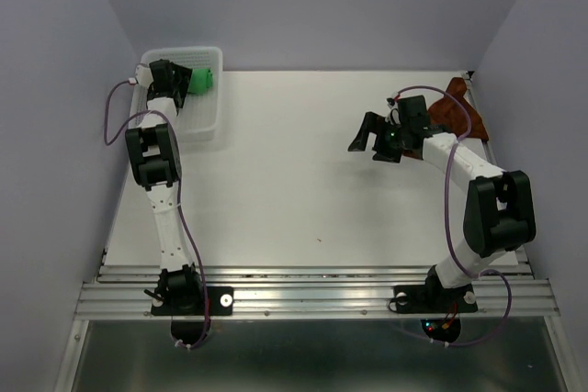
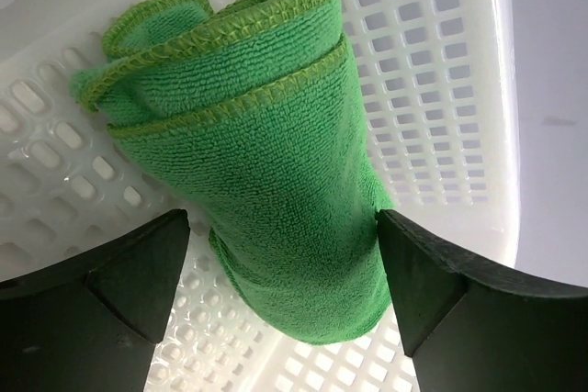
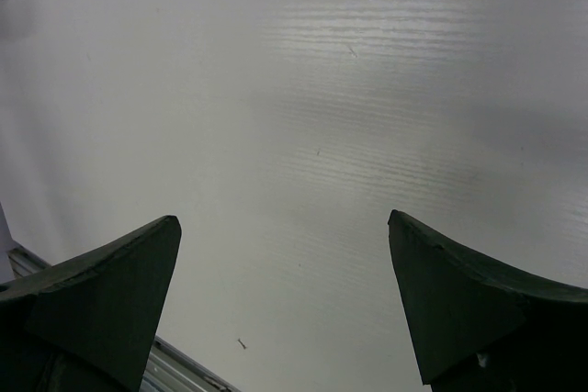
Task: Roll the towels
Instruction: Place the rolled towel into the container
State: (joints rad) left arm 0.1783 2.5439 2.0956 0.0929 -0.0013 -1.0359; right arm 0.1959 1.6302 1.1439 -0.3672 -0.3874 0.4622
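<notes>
Straddling the rolled green towel point(image 2: 266, 162), lying 3-to-9 in the basket point(image 2: 501, 89) at 10 o'clock, with left gripper point(image 2: 283, 218) spread wide, clamping nothing. Hovering over the table point(image 3: 322, 89) with right gripper point(image 3: 284, 218) open, empty; brown towel point(image 1: 457, 109) at its 2 o'clock.

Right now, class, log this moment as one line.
left gripper: open, straddling green towel in basket | right gripper: open, empty, over table | brown towel: unrolled, far right

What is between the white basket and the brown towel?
In the top view, it is mostly bare white table. Then comes the right claw, open above the table, close to the brown towel.
</notes>
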